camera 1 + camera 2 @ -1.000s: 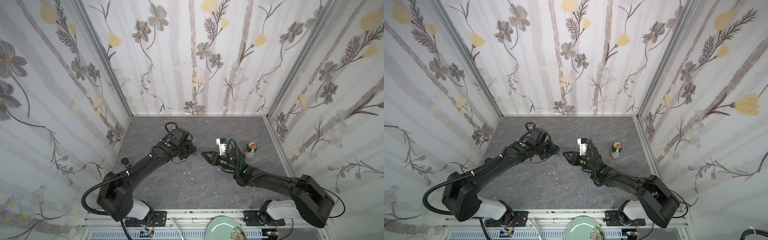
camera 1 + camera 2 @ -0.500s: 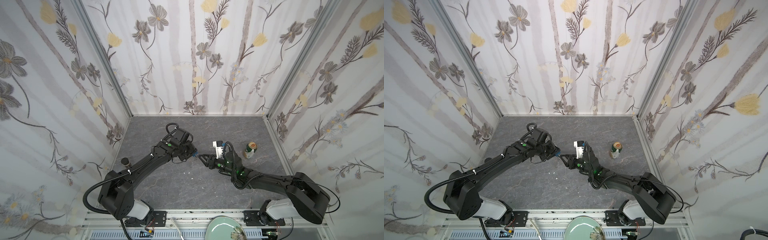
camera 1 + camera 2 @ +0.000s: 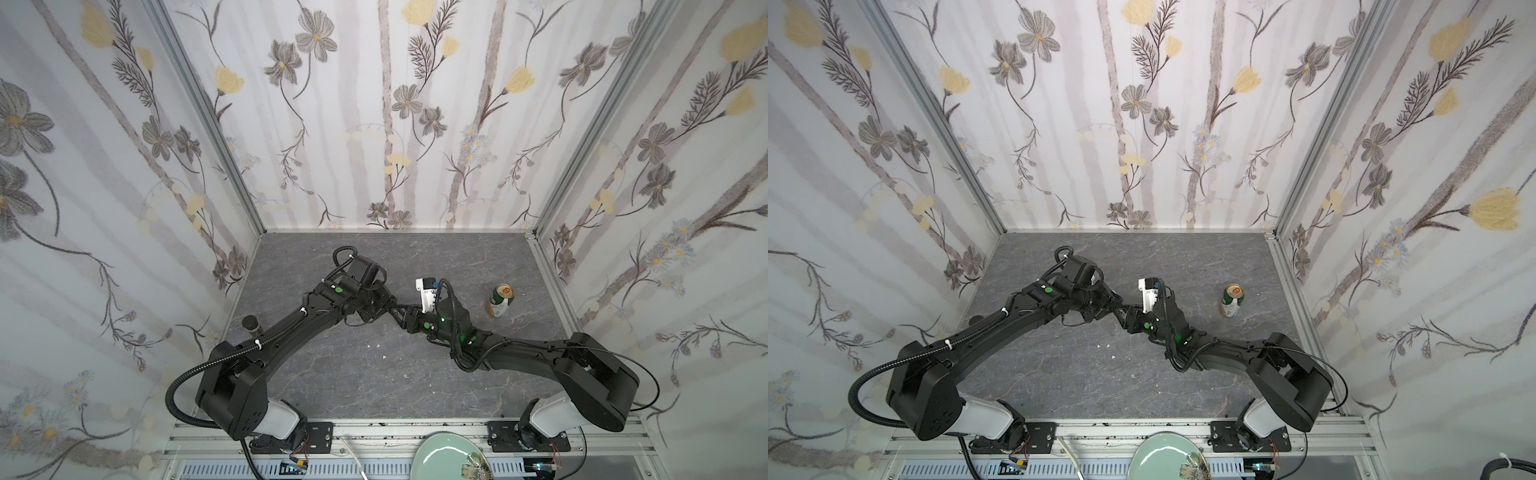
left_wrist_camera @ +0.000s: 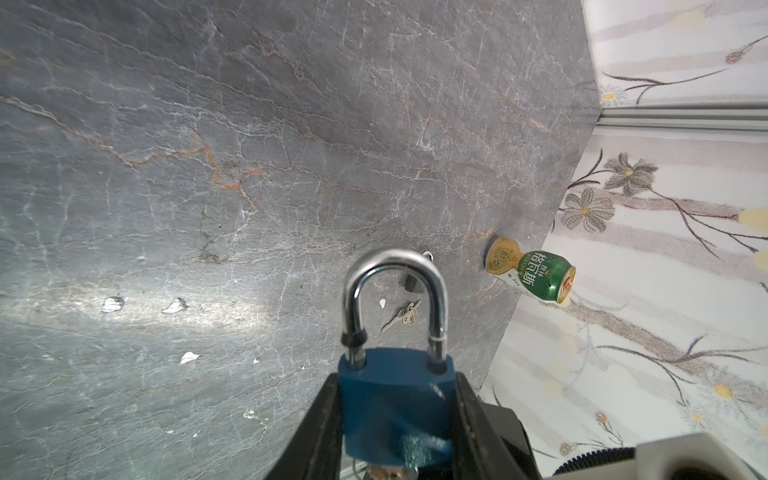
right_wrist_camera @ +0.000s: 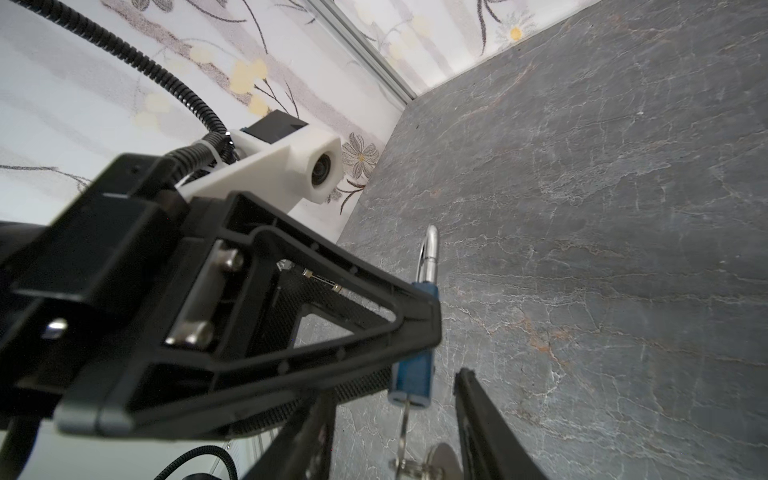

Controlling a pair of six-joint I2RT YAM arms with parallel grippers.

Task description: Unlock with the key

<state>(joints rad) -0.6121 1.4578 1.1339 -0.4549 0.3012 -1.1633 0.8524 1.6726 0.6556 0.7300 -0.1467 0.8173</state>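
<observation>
Glossy metal shackle (image 4: 395,259) on matt blue-painted padlock body (image 4: 395,395); veined grey stone-look tabletop (image 4: 208,166), faintly sheened

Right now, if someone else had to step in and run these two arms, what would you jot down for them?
Left gripper: shut on the blue padlock, holding it off the table.
Right gripper: open, with a finger on either side of the key, not gripping it.
Things: the key sits in the padlock's keyhole, opposite the shackle. A few loose keys lie on the table.
Done: padlock picked up, key inserted.
Left: close on the key and turn it. The shackle looks seated at both ends, so the padlock is not yet unlocked.
</observation>
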